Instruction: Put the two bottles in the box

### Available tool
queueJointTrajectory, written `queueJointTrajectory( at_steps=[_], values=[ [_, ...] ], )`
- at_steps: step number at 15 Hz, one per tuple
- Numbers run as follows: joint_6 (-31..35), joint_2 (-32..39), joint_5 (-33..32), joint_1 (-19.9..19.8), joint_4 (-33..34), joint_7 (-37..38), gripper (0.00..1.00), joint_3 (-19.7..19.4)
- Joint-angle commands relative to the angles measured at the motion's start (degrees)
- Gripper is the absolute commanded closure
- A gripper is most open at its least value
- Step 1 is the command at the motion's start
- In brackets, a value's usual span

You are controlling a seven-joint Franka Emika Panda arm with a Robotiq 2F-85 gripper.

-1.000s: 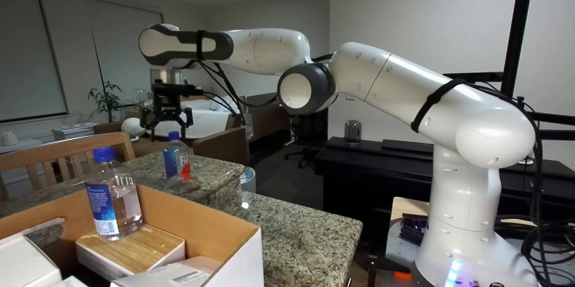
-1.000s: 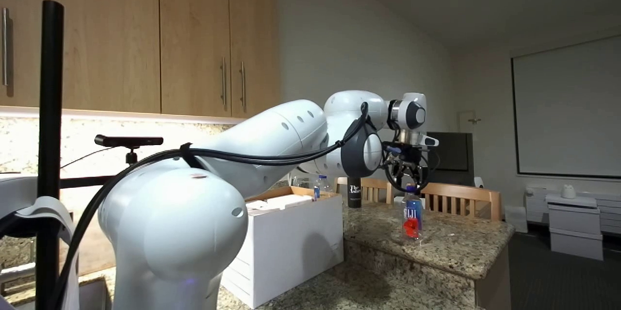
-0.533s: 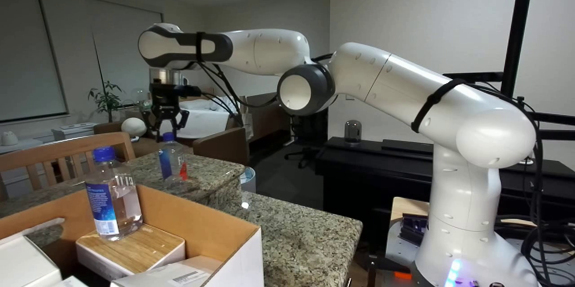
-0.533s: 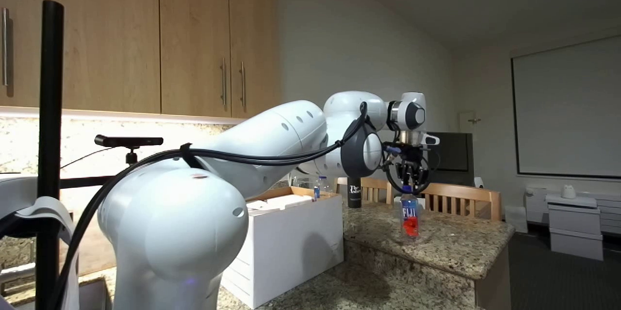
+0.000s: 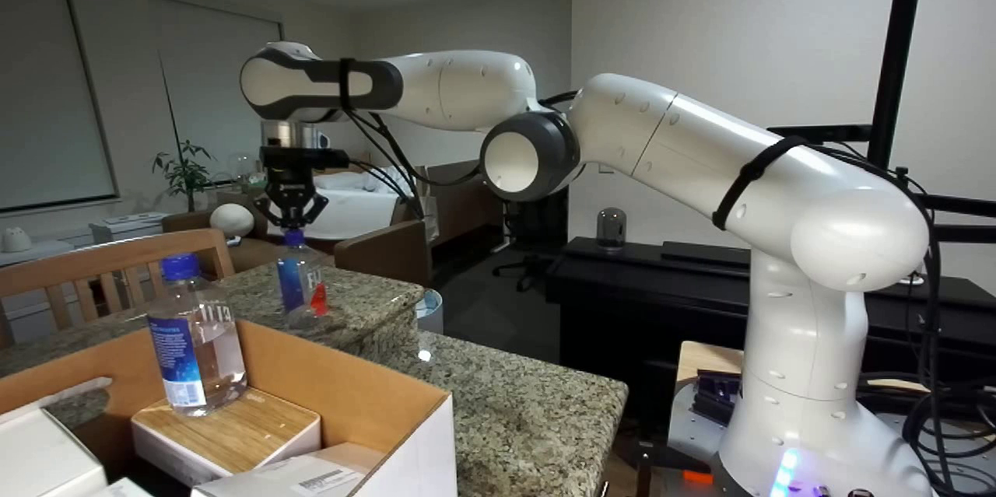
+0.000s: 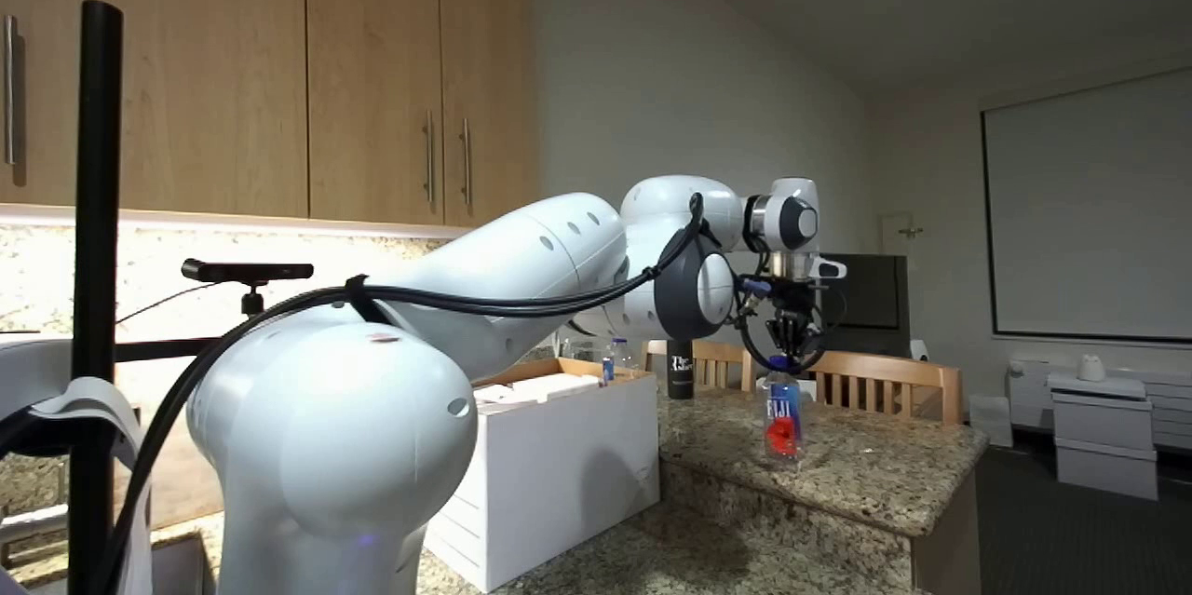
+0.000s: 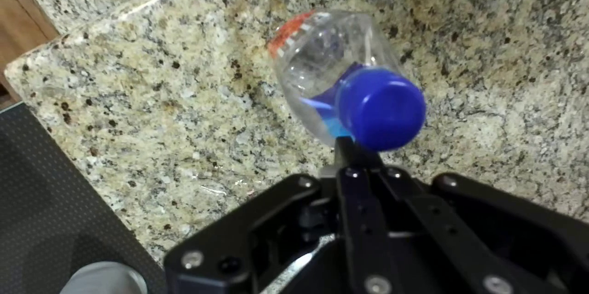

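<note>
One bottle, clear with a blue cap and blue and red colouring, stands on the raised granite counter. In both exterior views my gripper points down right at its cap. The wrist view shows the fingers of the gripper together, with the blue cap beside them, covering part of one fingertip; I see nothing gripped between them. The other bottle, blue-capped with a blue label, is upright inside the cardboard box, on a wood-topped carton. The box is white outside, tan inside.
White cartons also lie inside the box. A black tumbler stands on the raised counter, which ends at an edge over a lower granite surface. Wooden chairs stand behind the counter.
The gripper has gone from open to shut at the cap of the bottle on the counter. That bottle has slid slightly to the left in both exterior views.
</note>
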Motion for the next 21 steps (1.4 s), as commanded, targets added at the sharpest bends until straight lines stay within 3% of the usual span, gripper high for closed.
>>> queueJointTrajectory(
  at_steps=[1, 11, 13, 15, 16, 21],
  values=[
    [-0.06, -1.29, -0.42, 0.31, -2.49, 3.15, 0.68, -0.83],
    [-8.73, -2.60, -0.23, 1.35, -3.39, 3.85, 0.05, -0.93],
    [-10.85, -2.60, -0.20, 1.56, -3.38, 4.07, 0.00, -0.98],
    [-12.49, -2.48, -0.11, 1.58, -3.40, 4.20, 0.33, -1.00],
    [-13.30, -2.41, 0.08, 1.45, -3.51, 4.10, 0.34, -0.87],
    [-15.41, -2.53, 0.00, 1.60, -3.37, 5.07, 0.65, -1.04]
  ],
)
